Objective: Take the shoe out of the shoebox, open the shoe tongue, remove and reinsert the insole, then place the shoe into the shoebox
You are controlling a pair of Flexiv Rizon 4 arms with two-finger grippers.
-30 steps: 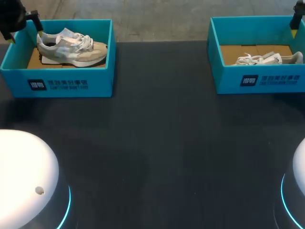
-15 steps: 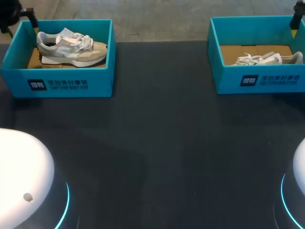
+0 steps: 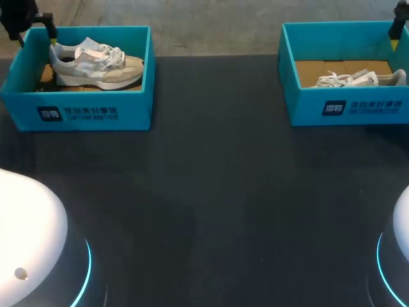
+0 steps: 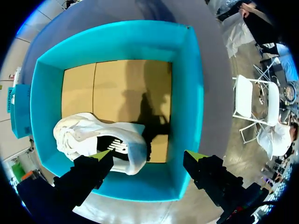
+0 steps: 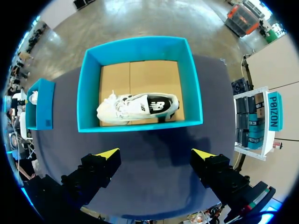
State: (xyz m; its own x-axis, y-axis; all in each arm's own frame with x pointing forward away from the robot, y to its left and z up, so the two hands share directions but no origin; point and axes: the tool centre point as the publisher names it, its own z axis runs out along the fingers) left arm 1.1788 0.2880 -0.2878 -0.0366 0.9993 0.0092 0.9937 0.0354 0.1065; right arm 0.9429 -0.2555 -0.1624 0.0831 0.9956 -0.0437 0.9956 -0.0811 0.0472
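Sideways in the left shoebox [image 3: 96, 112] lies the beige-and-white shoe [image 3: 96, 62], white-laced, toe toward the surface [image 3: 211, 179] middle, heel beneath the spread left pincer [image 4: 148, 156]; the right pincer [image 5: 156, 153] is spread too.

Setting: robot test lab. Evidence: dark matte table [image 3: 211, 192], two white arm bases [image 3: 29, 236] [image 3: 399, 256] with blue light rings, two matching teal shoeboxes [image 3: 96, 114] [image 3: 358, 109] staged.

The tabletop [image 3: 217, 192] is a flat, dark charcoal surface with a matte finish (no seams or pattern can be made out). In the head view its far edge runs straight across from side to side. Illumination is even; only faint, soft-edged shadows lie on the near-left area of the surface.
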